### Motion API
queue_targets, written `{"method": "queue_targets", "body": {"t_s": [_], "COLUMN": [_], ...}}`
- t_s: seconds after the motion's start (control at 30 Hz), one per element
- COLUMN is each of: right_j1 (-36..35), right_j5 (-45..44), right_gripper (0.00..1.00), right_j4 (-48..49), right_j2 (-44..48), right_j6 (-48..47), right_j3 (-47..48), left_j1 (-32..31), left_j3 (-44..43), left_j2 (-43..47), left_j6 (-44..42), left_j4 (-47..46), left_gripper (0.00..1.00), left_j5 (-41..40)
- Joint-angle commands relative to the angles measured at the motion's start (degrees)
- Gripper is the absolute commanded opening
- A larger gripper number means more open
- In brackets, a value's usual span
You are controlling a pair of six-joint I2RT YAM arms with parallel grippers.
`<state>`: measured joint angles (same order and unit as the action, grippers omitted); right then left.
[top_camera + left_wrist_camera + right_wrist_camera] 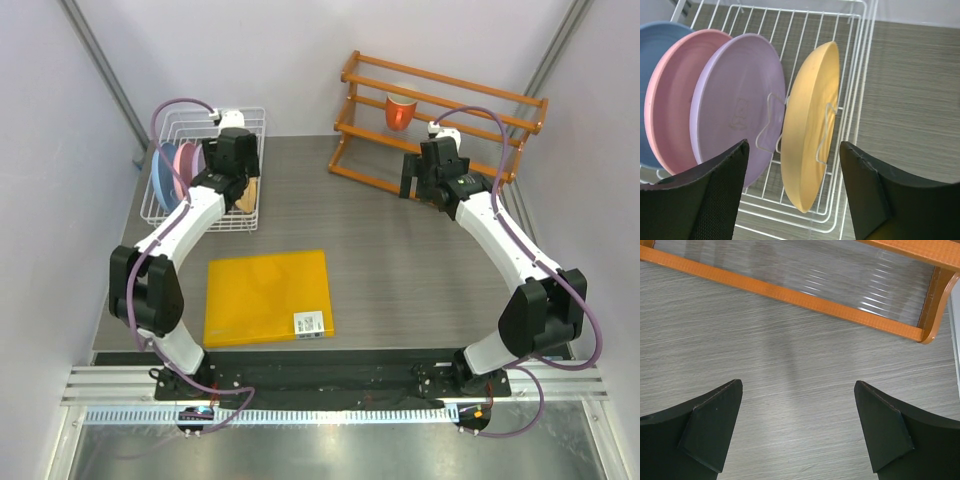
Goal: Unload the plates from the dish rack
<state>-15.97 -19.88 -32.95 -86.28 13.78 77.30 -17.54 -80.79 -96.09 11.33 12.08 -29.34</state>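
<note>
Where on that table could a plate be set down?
Bare tabletop lies between the dish rack and the orange shelf, and between the yellow mat and the right arm. The mat is mostly bare. Crowded: the rack, plates packed upright under the left gripper.

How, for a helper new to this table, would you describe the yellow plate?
Find the white wire dish rack at the far left corner of the table. Four plates stand on edge in it; the yellow plate is the end one, with only the purple plate beside it.
</note>
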Motion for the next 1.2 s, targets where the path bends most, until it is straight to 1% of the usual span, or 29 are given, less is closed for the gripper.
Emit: {"method": "queue_targets", "body": {"t_s": [0.0, 0.03, 0.07, 0.13, 0.17, 0.23, 0.27, 0.3, 0.33, 0.4, 0.43, 0.53, 0.6, 0.73, 0.77, 0.8, 0.9, 0.93, 0.97, 1.0, 1.03, 1.07, 1.1, 1.13, 1.17], "right_j1": [0.1, 0.0, 0.0, 0.0, 0.0, -0.1, 0.0, 0.0, 0.0, 0.0, 0.0, 0.0, 0.0, 0.0, 0.0, 0.0, 0.0, 0.0, 0.0, 0.0, 0.0, 0.0, 0.1, 0.0, 0.0], "right_j5": [-0.2, -0.2, -0.4, -0.5, -0.5, -0.6, -0.6, -0.9, -0.8, -1.1, -1.1, -1.3, -1.4, -1.3, -1.4, -1.2, -1.0, -1.0, -1.0, -0.9, -0.7, -0.1, 0.4, 0.9, 1.4], "right_gripper": [1.0, 1.0, 1.0, 1.0, 1.0, 1.0, 1.0, 1.0, 1.0, 1.0, 1.0, 1.0, 1.0, 1.0, 1.0, 1.0, 1.0, 1.0, 1.0, 1.0, 1.0, 1.0, 1.0, 1.0, 1.0], "right_j4": [1.3, 1.3, 1.3, 1.2, 1.2, 0.9, 1.0, 0.8, 0.8, 0.6, 0.6, 0.4, 0.3, 0.0, 0.0, 0.0, -0.4, -0.4, -0.4, -0.4, -0.5, -0.6, -0.8, -0.7, -0.8], "right_j2": [1.6, 1.8, 2.1, 2.3, 2.3, 2.4, 2.5, 2.7, 2.7, 2.9, 3.0, 3.3, 3.4, 3.7, 3.8, 3.8, 4.2, 4.3, 4.5, 4.7, 4.8, 4.9, 5.0, 5.1, 5.2], "right_j6": [-0.9, -0.9, -0.9, -0.9, -0.9, -0.8, -0.8, -0.8, -0.8, -0.8, -0.7, -0.3, -0.5, -0.2, -0.1, -0.1, 0.2, 0.4, 0.4, 0.5, 0.5, 0.6, 0.8, 0.9, 1.0], "right_j3": [0.2, 0.2, 0.1, 0.1, 0.0, 0.0, 0.0, -0.1, -0.2, -0.1, -0.4, -0.6, -0.7, -0.7, -0.7, -0.8, -1.2, -1.3, -1.4, -1.4, -1.4, -1.3, -1.2, -1.1, -1.1], "left_j1": [-0.2, -0.2, -0.2, -0.3, -0.2, -0.3, -0.4, -0.7, -0.9, -1.3, -1.4, -2.5, -3.7, -6.2, -7.1, -7.7, -9.5, -10.1, -10.9, -11.4, -11.8, -12.6, -12.9, -13.2, -13.7], "left_j3": [-1.8, -1.7, -1.6, -1.7, -1.7, -1.7, -1.7, -1.7, -1.5, -1.6, -1.6, -1.6, -2.0, -3.0, -3.5, -4.5, -5.8, -6.0, -6.1, -6.0, -5.7, -5.2, -3.6, -3.0, -2.6], "left_j2": [-1.1, -1.7, -1.9, -2.4, -3.1, -3.7, -4.0, -4.0, -4.2, -4.5, -4.5, -4.2, -3.6, -2.8, -2.8, -3.2, -4.1, -5.0, -5.4, -5.9, -6.5, -6.6, -6.9, -6.9, -6.8], "left_j6": [-0.3, -0.5, -0.6, -0.9, -1.0, -1.1, -1.5, -1.7, -1.8, -2.2, -2.3, -3.4, -5.2, -10.2, -11.1, -14.1, -19.0, -22.4, -24.7, -26.9, -32.0, -34.9, -37.7, -42.7, -44.0], "left_j4": [-2.0, -1.8, -1.7, -1.4, -1.2, -0.7, -0.6, -0.5, -0.5, -0.5, -0.3, -0.6, -1.2, -5.4, -5.9, -7.1, -10.9, -11.9, -13.6, -17.7, -20.3, -23.3, -30.4, -33.4, -35.8], "left_gripper": [0.71, 0.69, 0.64, 0.51, 0.42, 0.37, 0.31, 0.27, 0.19, 0.1, 0.01, 0.0, 0.0, 0.0, 0.0, 0.0, 0.0, 0.0, 0.0, 0.0, 0.0, 0.0, 0.0, 0.0, 0.0], "left_j5": [-7.0, -7.3, -7.4, -8.3, -8.6, -9.2, -9.5, -9.7, -10.6, -11.3, -12.0, -13.7, -16.4, -21.7, -24.1, -25.6, -30.8, -32.4, -34.1, -37.9, -39.3, -40.5, -41.7, -43.3, -43.9]}}
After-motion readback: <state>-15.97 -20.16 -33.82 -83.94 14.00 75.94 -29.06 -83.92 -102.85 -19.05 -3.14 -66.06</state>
